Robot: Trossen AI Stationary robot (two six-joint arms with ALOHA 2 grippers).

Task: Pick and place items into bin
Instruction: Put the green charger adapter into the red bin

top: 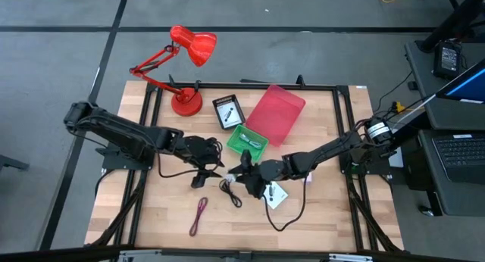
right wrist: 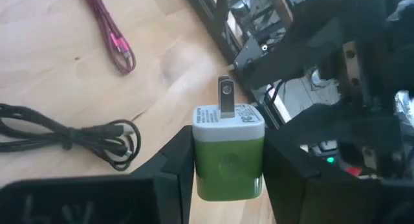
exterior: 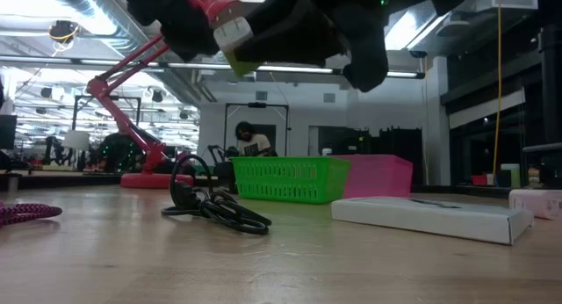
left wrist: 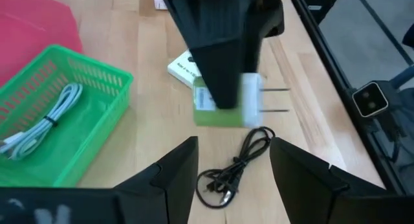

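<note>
The right gripper (right wrist: 226,159) holds a green-and-white plug adapter (right wrist: 228,153) clamped between its fingers, raised above the desk (top: 151,216) near the middle, just over the coiled black cable (left wrist: 234,166). The left gripper (left wrist: 234,162) faces it from close by with its fingers spread apart and nothing between them. The maroon cable (top: 199,215) lies near the front of the desk, a white box (exterior: 430,218) rests beside the right arm, and the green basket (top: 248,141) with a white cable (left wrist: 42,123) in it sits against the pink bin (top: 275,110).
</note>
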